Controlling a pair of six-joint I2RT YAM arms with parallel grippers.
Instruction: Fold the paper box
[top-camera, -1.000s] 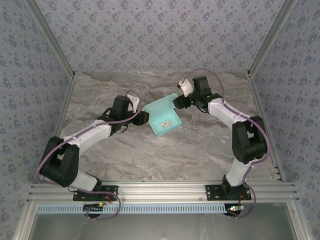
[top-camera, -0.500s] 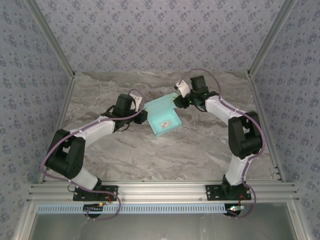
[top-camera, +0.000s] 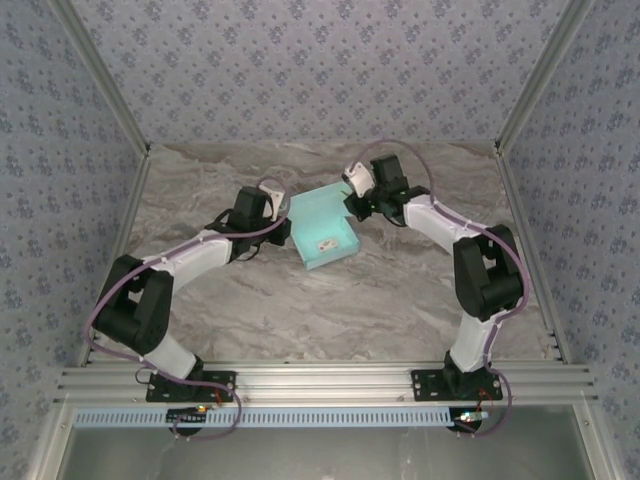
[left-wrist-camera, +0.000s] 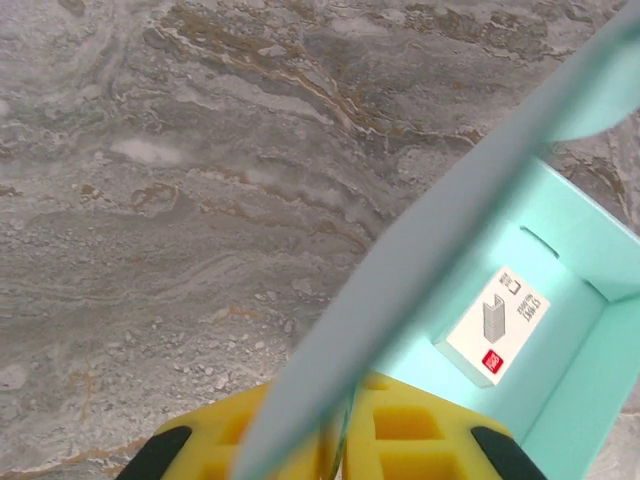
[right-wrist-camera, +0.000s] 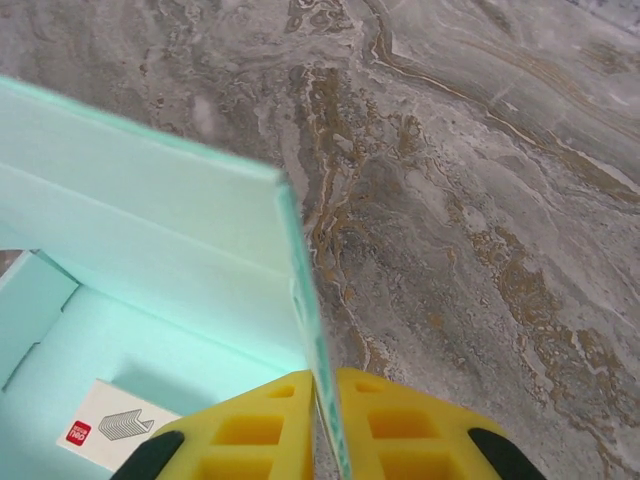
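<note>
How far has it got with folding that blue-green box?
Partway, I'd say. The paper box already stands as an open tray with raised walls, a white tag lying on its floor. Right now the left gripper and the right gripper each pinch a side edge of the raised lid. The top is open, so closing it looks left to do.

left arm (top-camera: 190, 262): white tube links, chunky black joint housings at shoulder and elbow
right arm (top-camera: 440, 220): same build, white links, black elbow and shoulder blocks
cables (top-camera: 92, 325): lilac, one per arm, run along the links, loop free near shoulder and wrist
bases (top-camera: 190, 385): flat black plates, thin dark wires trailing at the foot
wrist cameras (top-camera: 357, 175): small white housings on black wrist blocks
left gripper (left-wrist-camera: 345, 440): yellow pads with square moulded pockets, black rounded outer corners
right gripper (right-wrist-camera: 322, 425): same yellow pocketed pads, black corners
</note>
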